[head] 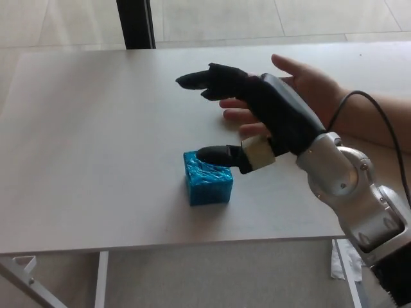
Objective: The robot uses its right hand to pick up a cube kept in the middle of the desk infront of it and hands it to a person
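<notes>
Watching the head view, I see my right hand (257, 119) above the desk (90, 141) with fingers spread and holding nothing; its thumb tip hangs over the blue cube (208, 180), which sits mid-desk. A person's open hand (308, 86) lies palm-up behind mine; my left hand is out of sight.

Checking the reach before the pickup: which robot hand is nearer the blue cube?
Right. The right robot hand hovers open above the blue cube, thumb over its top. The left robot hand is not in view.
</notes>
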Available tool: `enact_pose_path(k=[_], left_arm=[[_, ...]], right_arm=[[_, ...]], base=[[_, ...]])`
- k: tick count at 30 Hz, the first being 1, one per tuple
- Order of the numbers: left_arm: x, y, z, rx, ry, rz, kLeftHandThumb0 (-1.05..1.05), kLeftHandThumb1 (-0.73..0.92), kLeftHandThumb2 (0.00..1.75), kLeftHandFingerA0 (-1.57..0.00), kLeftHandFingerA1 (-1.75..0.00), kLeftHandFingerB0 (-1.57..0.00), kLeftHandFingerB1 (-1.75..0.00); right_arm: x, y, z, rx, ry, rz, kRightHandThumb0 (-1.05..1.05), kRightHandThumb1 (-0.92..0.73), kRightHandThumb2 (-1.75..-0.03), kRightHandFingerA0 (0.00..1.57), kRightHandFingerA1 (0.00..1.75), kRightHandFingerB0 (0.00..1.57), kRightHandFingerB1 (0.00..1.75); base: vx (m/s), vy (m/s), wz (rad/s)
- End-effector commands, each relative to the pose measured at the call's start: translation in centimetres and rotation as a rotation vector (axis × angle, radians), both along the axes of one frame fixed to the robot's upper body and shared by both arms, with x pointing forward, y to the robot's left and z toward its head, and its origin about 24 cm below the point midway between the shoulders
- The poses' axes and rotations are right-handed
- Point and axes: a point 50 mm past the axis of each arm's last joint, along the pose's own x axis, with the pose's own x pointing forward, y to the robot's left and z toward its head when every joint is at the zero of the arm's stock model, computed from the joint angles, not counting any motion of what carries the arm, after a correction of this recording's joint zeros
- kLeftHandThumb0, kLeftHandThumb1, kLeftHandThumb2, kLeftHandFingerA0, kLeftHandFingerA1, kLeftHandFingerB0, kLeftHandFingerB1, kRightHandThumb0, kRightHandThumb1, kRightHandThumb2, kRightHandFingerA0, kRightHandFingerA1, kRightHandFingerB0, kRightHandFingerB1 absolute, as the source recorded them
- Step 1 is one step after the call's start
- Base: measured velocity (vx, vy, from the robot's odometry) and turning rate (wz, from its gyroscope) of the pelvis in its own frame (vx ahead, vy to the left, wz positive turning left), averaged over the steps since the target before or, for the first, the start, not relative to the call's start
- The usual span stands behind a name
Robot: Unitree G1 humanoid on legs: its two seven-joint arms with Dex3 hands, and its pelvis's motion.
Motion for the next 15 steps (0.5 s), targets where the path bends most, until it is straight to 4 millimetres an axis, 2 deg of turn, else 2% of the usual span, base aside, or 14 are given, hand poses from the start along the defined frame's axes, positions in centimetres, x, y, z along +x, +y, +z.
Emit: enact_pose_path(k=[1,5,6,7,10,11,13,14,15], left_arm=[[0.5,0.0,0.2,-0.001,0.004,-0.051,-0.77,0.65,0.6,-0.69,-0.5,-0.51,-0.37],[0.7,-0.2,0.1,0.0,0.002,-0.052,-0.74,0.65,0.6,-0.7,-0.55,-0.52,-0.38],[0.7,-0.2,0.1,0.002,0.003,-0.063,-0.74,0.66,0.6,-0.69,-0.54,-0.52,-0.38],[0.7,-0.2,0.1,0.0,0.005,-0.06,-0.72,0.65,0.6,-0.68,-0.53,-0.53,-0.37],[1.0,-0.2,0.1,0.003,0.008,-0.077,-0.73,0.66,0.6,-0.67,-0.52,-0.5,-0.38],[1.0,-0.3,0.0,-0.004,0.006,-0.066,-0.73,0.65,0.6,-0.68,-0.51,-0.51,-0.37],[1.0,-0.3,0.0,-0.001,0.011,-0.076,-0.75,0.65,0.6,-0.68,-0.52,-0.52,-0.37],[1.0,-0.3,0.0,0.002,0.015,-0.081,-0.74,0.66,0.6,-0.69,-0.51,-0.52,-0.38],[1.1,-0.3,0.1,0.003,0.018,-0.083,-0.74,0.65,0.6,-0.7,-0.51,-0.55,-0.38]], right_arm=[[1.6,0.2,-0.5,-0.514,-0.181,-0.035,-0.75,-0.52,-0.57,0.37,0.51,0.45,0.37],[1.8,0.7,-0.6,-0.621,-0.202,-0.025,-0.76,-0.55,-0.58,0.29,0.51,0.41,0.37],[1.9,0.9,-0.6,-0.644,-0.203,-0.018,-0.77,-0.43,-0.86,0.23,0.55,0.34,0.48],[1.9,1.0,-0.6,-0.673,-0.198,-0.01,-0.77,-0.57,-0.58,0.24,0.49,0.38,0.37],[2.0,1.9,-0.9,-0.741,-0.232,0.0,-0.78,-0.56,-0.58,0.25,0.46,0.4,0.34],[2.0,2.5,-0.8,-0.772,-0.222,0.005,-0.8,-0.46,-0.87,0.16,0.51,0.3,0.45],[1.9,3.0,-0.9,-0.791,-0.221,0.007,-0.82,-0.46,-0.88,0.14,0.52,0.28,0.46],[1.9,3.2,-0.9,-0.788,-0.218,0.007,-0.82,-0.46,-0.88,0.14,0.52,0.28,0.46],[1.8,3.4,-1.1,-0.786,-0.205,0.008,-0.82,-0.59,-0.59,0.17,0.47,0.34,0.36]], base=[[0.0,0.0,0.0],[0.0,0.0,0.0],[0.0,0.0,0.0],[0.0,0.0,0.0],[0.0,0.0,0.0],[0.0,0.0,0.0],[0.0,0.0,0.0],[0.0,0.0,0.0],[0.0,0.0,0.0]])
